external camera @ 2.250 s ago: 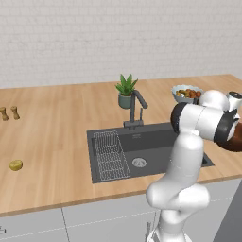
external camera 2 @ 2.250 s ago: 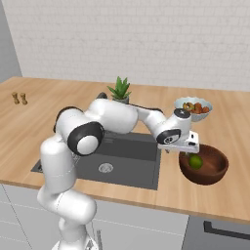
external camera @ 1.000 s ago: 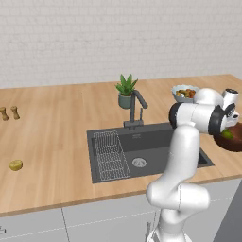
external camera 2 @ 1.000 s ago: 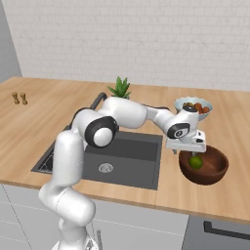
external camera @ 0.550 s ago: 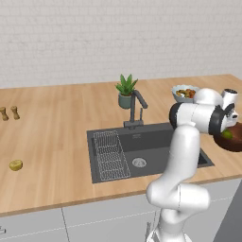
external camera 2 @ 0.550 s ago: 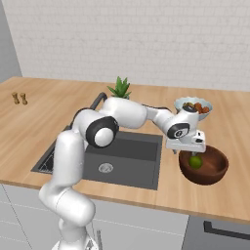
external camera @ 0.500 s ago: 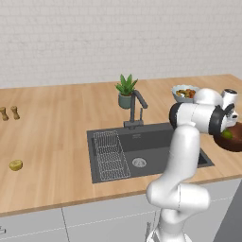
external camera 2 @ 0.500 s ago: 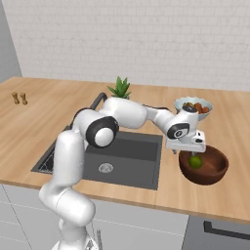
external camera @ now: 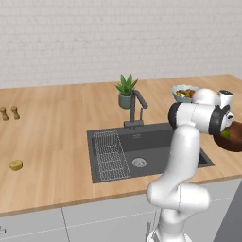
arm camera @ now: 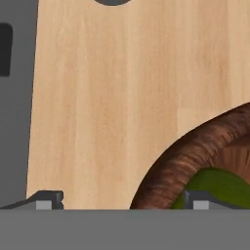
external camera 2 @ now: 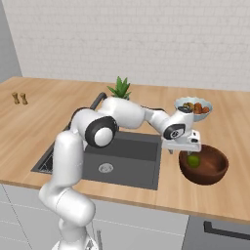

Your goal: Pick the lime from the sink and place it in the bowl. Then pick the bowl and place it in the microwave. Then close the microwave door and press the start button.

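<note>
Far to the left of my pincer [external camera 2: 181, 150], two small shakers [external camera: 9, 113] stand on the tabletop [external camera: 56, 137], and a yellow fruit [external camera: 16, 165] lies nearer the front edge. Closer in, still left of my pincer, the sink [external camera: 146, 151] is sunk into the wood, with a wire rack [external camera: 109, 154] in its left part, a drain [external camera: 138, 162] and a dark faucet [external camera: 135, 109] behind it. A potted plant [external camera: 125, 91] stands just beside the faucet.

My pincer hangs wide open, holding nothing, straddling the near rim of the bowl [external camera 2: 210, 168]. In the hand view one fingertip [arm camera: 47, 199] stands over bare wood outside the bowl and the other inside it, right against the lime [arm camera: 220, 185]; whether it touches the lime I cannot tell. The lime lies in the bowl, below and slightly right of my pincer. The bowl sits on the tabletop just right of the sink.

Beyond my pincer, toward the wall, a pale bowl of food [external camera 2: 194, 107] rests on the wood, apart from the brown one.
</note>
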Motion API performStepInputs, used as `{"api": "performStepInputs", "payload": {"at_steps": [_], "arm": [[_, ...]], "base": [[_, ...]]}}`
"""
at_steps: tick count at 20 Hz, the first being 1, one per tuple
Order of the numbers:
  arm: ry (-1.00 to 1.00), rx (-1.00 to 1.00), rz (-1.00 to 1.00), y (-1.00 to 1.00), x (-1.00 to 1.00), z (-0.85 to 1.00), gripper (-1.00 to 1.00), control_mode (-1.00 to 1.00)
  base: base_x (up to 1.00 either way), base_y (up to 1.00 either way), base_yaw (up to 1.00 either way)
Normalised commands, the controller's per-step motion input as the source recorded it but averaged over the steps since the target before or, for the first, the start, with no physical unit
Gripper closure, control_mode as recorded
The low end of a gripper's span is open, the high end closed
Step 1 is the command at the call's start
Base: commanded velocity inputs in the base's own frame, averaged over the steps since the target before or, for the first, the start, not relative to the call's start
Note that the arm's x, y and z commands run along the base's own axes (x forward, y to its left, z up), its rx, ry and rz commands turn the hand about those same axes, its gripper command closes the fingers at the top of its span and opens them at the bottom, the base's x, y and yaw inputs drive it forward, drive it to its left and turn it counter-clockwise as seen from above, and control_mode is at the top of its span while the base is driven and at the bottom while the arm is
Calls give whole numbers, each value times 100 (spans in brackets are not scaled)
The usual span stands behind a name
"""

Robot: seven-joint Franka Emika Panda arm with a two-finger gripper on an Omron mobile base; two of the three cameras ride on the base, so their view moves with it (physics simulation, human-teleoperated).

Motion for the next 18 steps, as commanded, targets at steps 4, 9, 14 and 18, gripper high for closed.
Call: {"api": "performStepInputs", "payload": {"at_steps": [4, 9, 14, 18], "arm": [[5, 0, 4, -4, 0, -42, -100, -100], [6, 0, 4, -14, -5, -43, 100, -100], [5, 0, 3, -25, -19, -21, 100, -100], [0, 0, 1, -3, -27, 0, 100, -100]], "base": [[0, 0, 0], [0, 0, 0], [0, 0, 0], [0, 0, 0]]}}
